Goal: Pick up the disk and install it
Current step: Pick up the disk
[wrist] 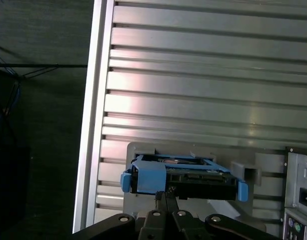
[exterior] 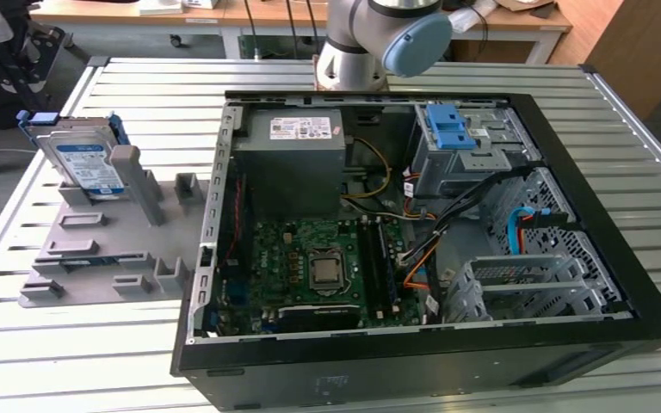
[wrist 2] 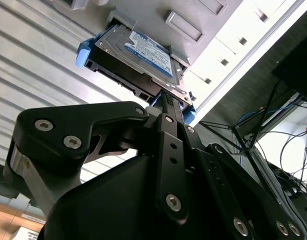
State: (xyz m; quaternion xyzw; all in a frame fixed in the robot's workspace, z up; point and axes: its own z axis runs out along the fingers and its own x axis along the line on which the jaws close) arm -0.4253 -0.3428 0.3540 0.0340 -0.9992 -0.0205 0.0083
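Observation:
The disk [exterior: 87, 163] is a silver-grey drive with a white-and-blue label in a blue carrier frame. It stands on edge in a grey holder [exterior: 101, 249] at the exterior view's left. In both wrist views the disk [wrist: 183, 177] [wrist 2: 138, 55] lies just past my gripper [wrist: 163, 196] [wrist 2: 166, 102], whose black fingers are drawn together and point at the disk's edge. Nothing sits between the fingers, and they are clear of the disk. My gripper and the arm's base and elbow [exterior: 377, 34] appear in the exterior view.
An open black computer case [exterior: 423, 224] lies on the slatted metal table [exterior: 147, 77]. Inside are a motherboard, a power supply, cables and a grey drive bay [exterior: 468, 151] with a blue latch piece [exterior: 451, 125]. The table's edge [wrist: 91, 125] runs close to the holder.

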